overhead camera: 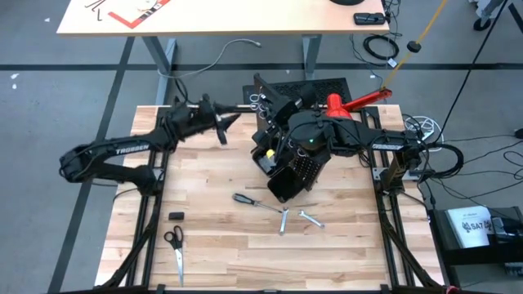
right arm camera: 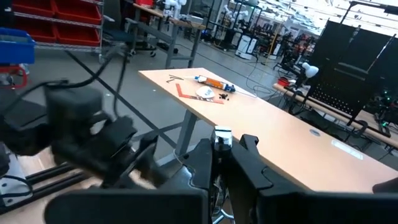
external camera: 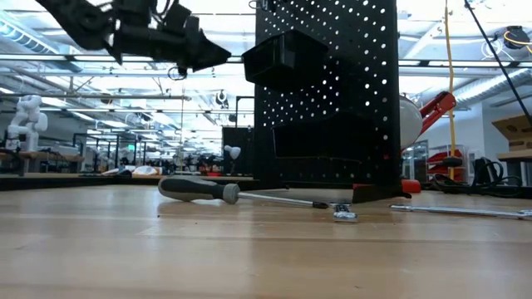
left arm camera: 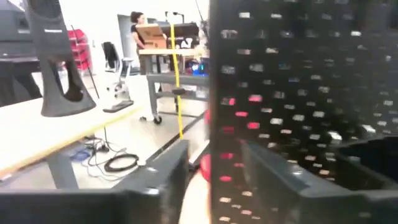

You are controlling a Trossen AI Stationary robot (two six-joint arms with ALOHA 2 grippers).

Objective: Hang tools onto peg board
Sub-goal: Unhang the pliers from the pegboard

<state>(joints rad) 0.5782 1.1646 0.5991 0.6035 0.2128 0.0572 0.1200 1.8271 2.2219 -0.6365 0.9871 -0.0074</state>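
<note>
The upright black peg board (external camera: 332, 100) stands mid-table with its black bin (external camera: 283, 58) on the front. My left gripper (left arm camera: 211, 183) hovers open and level just left of the board (overhead camera: 301, 169), nothing between its fingers. High at the board's top, my right gripper (right arm camera: 222, 146) is shut with a small silver piece at its tips. On the wood lie a dark-handled screwdriver (overhead camera: 253, 202) and two thin silver wrenches (overhead camera: 283, 220) (overhead camera: 310, 218). My right gripper pinches a small silver piece (right arm camera: 222, 135) between its two fingertips, held high and level. Which tool it is, and whether it touches the board, I cannot tell.
Scissors (overhead camera: 176, 249) and a small black block (overhead camera: 176, 216) lie near the table's front left. A red desk lamp and a flat black slotted panel (overhead camera: 323, 84) sit behind the board. Cables trail off the right edge.
</note>
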